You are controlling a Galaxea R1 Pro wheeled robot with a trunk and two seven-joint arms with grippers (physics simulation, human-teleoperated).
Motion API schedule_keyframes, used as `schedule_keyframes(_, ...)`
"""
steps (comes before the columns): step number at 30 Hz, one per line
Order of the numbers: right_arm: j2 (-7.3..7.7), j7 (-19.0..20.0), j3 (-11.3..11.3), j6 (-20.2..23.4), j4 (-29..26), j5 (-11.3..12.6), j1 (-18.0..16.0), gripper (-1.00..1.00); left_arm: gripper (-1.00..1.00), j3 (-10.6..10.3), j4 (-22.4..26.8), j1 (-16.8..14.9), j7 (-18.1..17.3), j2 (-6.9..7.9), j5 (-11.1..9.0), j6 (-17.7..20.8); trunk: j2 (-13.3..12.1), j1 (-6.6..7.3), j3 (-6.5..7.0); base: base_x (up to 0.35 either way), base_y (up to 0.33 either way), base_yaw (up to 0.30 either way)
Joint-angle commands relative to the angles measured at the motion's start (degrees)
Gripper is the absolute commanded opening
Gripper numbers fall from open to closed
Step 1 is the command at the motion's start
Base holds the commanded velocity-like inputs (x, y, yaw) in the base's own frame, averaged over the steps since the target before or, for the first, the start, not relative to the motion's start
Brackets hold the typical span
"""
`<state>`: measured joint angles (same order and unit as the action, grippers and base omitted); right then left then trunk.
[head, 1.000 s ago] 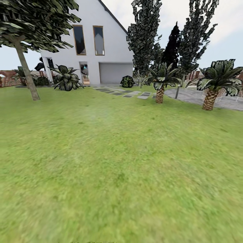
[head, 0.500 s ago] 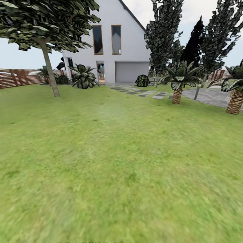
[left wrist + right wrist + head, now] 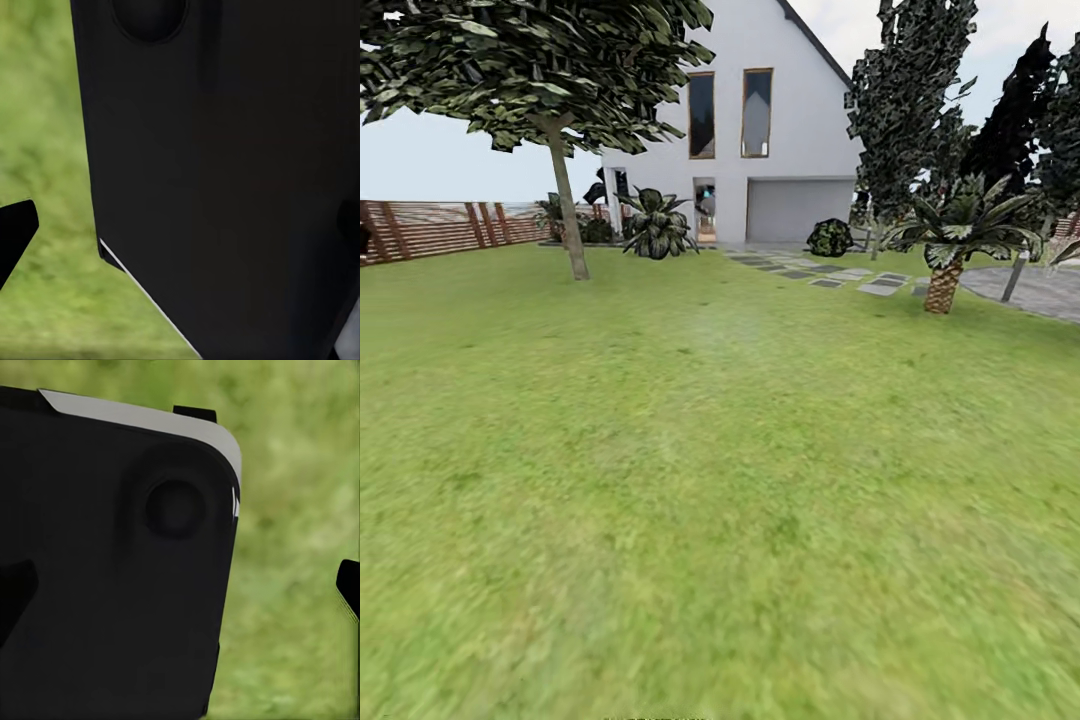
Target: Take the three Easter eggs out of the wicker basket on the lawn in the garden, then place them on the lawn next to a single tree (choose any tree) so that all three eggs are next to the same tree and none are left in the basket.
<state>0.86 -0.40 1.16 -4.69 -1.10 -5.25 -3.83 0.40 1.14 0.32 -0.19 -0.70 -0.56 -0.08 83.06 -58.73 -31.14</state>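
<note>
The left gripper [image 3: 15, 240] and right gripper [image 3: 349, 589] cannot be judged parted or clamped. With no basket sighted across the lawn [image 3: 720, 500], the search could be misdirected toward the tree [image 3: 568, 215].

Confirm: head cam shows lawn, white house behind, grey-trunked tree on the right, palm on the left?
Sides are swapped. In the head view the tree stands on the left and the palm on the right. The lawn and white house behind it are as you say.
</note>
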Motion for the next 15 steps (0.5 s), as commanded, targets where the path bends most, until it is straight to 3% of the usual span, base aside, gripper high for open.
schedule_keyframes(1,0.01,0.0,0.1,-0.1,0.0,-0.5,0.0,1.00,1.00,0.0,0.1,0.0,0.0,-0.01,-0.1,0.0,0.0,0.00,-0.07,0.000,0.000,0.291)
schedule_keyframes(15,0.01,0.0,0.1,-0.1,0.0,-0.5,0.0,1.00,1.00,0.0,0.1,0.0,0.0,-0.01,-0.1,0.0,0.0,0.00,-0.52,0.000,0.000,0.291)
